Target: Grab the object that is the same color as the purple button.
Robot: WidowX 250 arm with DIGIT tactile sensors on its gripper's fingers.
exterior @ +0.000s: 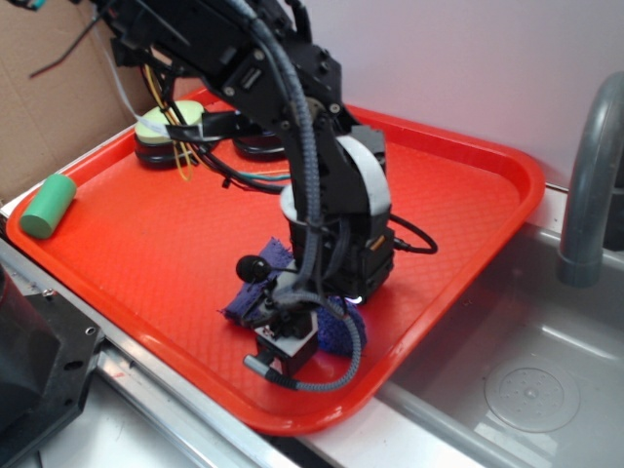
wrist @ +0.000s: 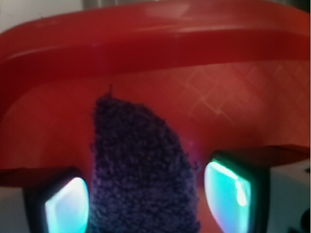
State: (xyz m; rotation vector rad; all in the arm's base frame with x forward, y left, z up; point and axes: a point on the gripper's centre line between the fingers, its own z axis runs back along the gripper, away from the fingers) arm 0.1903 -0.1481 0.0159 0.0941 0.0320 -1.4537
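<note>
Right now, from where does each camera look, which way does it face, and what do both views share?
Exterior: outside and above the red tray, looking down at the arm over the purple cloth; the gripper is low over it.
Wrist: on the gripper, facing the tray rim; both fingers flank the cloth.
Shared: cloth, tray, gripper.

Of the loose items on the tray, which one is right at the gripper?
The purple terry cloth, lying between the gripper fingers near the tray's front edge. The green cylinder sits apart at the tray's left edge.
</note>
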